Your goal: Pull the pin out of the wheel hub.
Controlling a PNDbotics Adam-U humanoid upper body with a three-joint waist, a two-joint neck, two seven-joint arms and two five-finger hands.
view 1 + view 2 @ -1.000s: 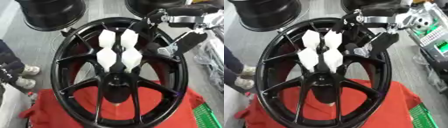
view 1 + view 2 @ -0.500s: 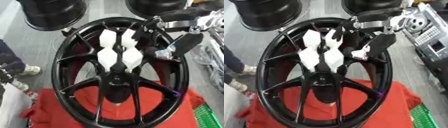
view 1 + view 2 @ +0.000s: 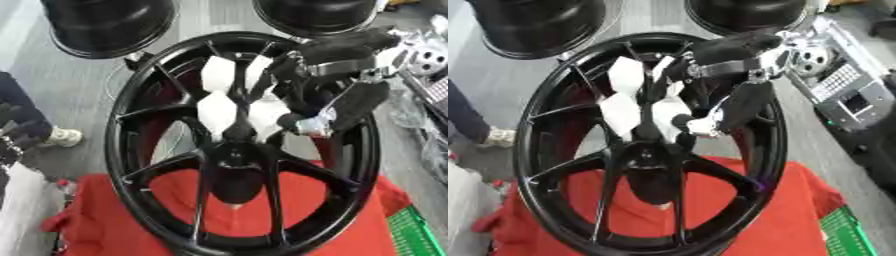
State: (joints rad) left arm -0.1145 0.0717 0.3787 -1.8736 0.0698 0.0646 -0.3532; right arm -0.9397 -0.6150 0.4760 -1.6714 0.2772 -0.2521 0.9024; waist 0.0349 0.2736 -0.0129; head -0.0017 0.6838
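Note:
A large black wheel rim (image 3: 131, 165) stands tilted on a red cloth (image 3: 346, 200), its spokes meeting at the black hub (image 3: 234, 162). In front of the upper spokes sit white foam-like pieces (image 3: 217, 109). I cannot make out the pin itself. My right hand (image 3: 343, 49) comes in from the upper right over the rim's upper right part. Its fingers (image 3: 745, 102) hang straight, down and to the left, and their black tips end at the right-hand white pieces above the hub, closing around the lower one. My left hand shows partly at the left edge of the left eye view.
Two more black rims (image 3: 105, 22) (image 3: 315, 12) lie at the far side. A grey metal machine (image 3: 846, 92) stands at the right and a green crate (image 3: 420, 235) at the lower right. A person's leg and shoe (image 3: 59, 136) are at the left edge.
My right hand has moved left and down from the rim's upper right edge, and its fingertips have come nearer to the hub. The wheel has stayed put.

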